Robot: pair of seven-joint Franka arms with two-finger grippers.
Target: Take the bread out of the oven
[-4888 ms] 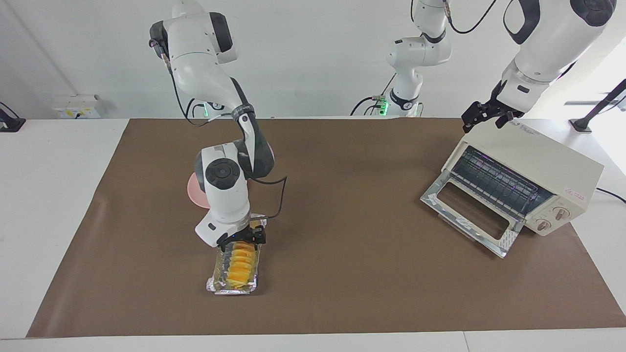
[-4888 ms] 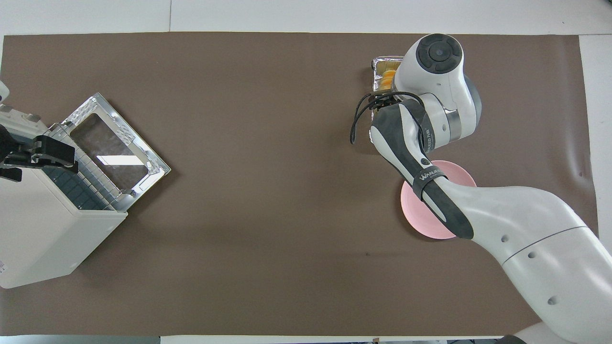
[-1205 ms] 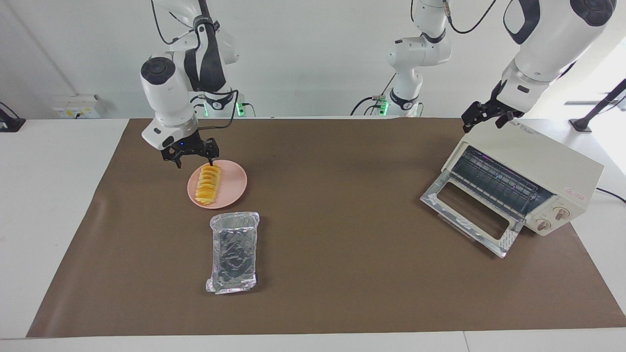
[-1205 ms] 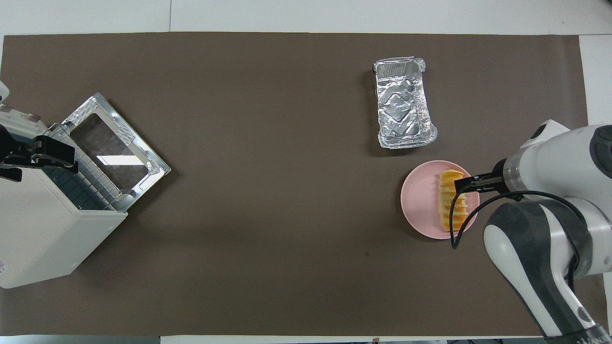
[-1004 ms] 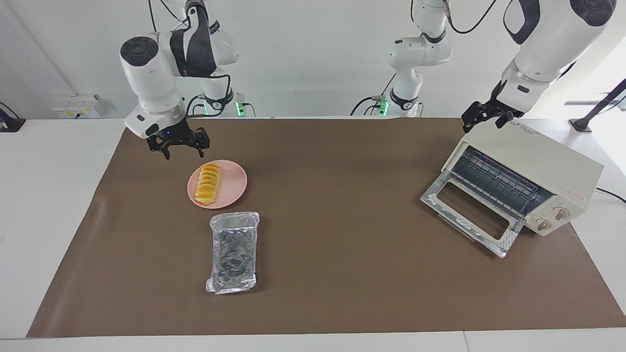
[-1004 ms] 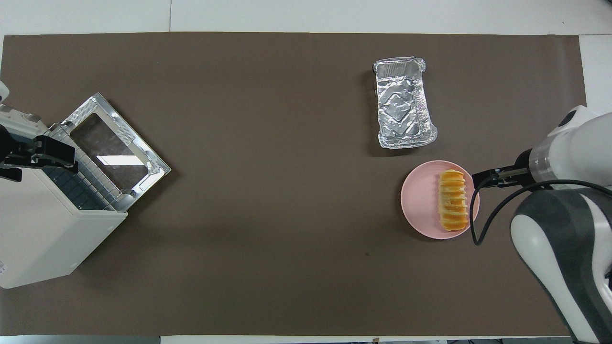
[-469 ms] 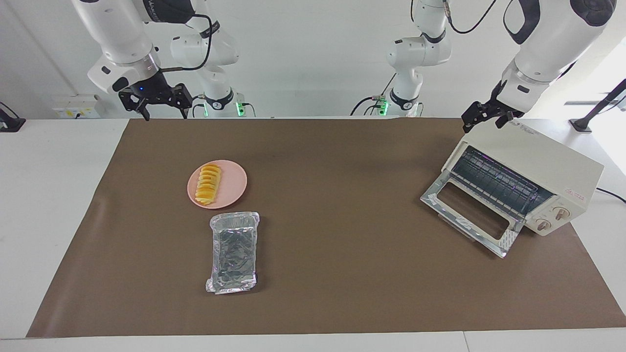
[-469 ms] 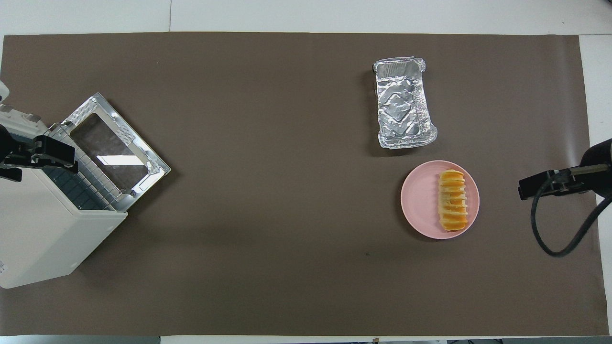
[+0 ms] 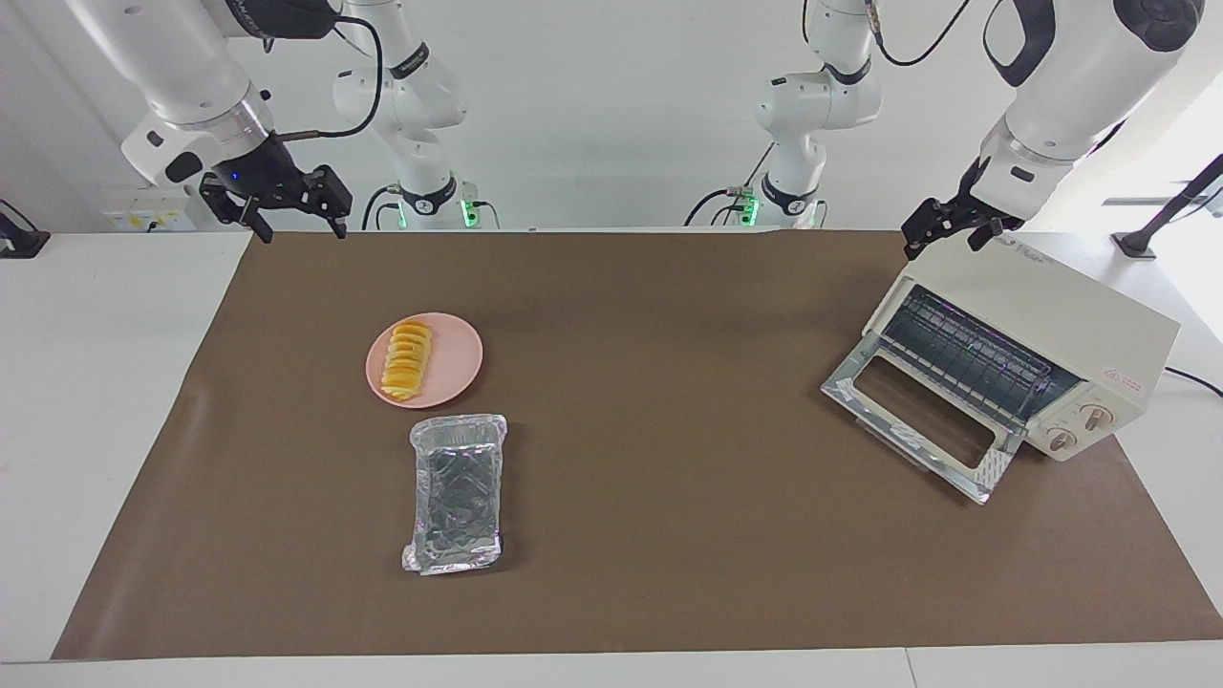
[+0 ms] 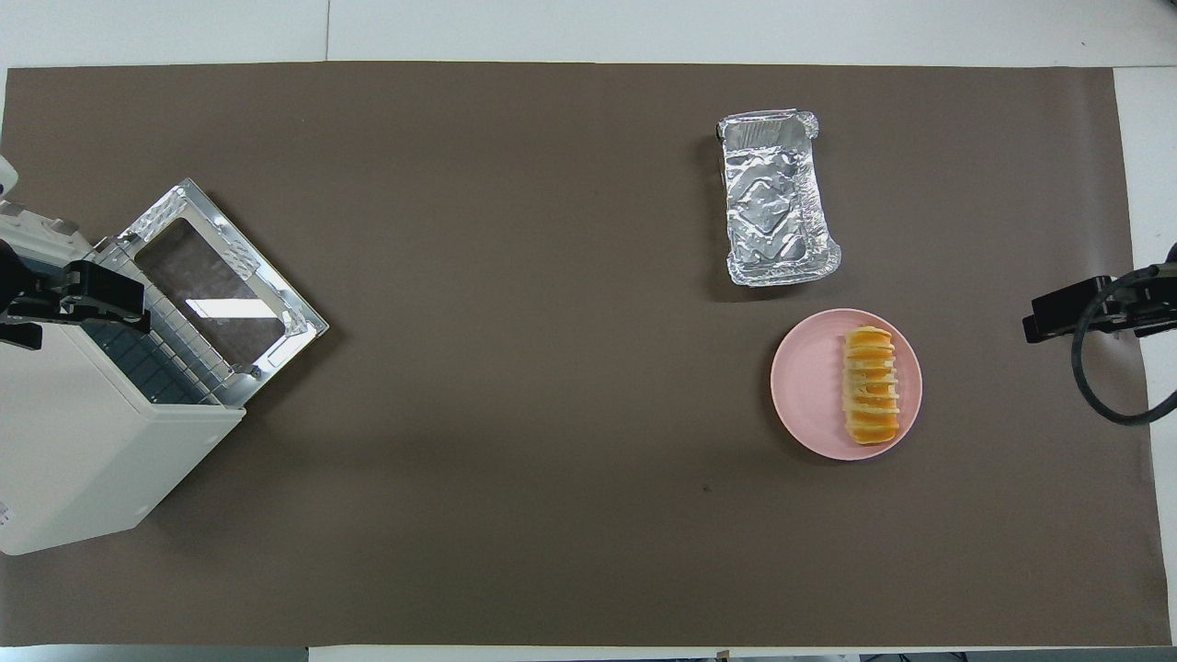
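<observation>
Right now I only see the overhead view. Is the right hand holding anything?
Observer: No. The right hand is open and empty, raised over the mat's edge.
Operator: Is any bread inside the oven?
Observer: None that I can see. Through its open door, the oven's rack looks bare.
Operator: What about the left hand?
Observer: The left hand is open, right at the oven's top edge. I can't tell if it touches.
</observation>
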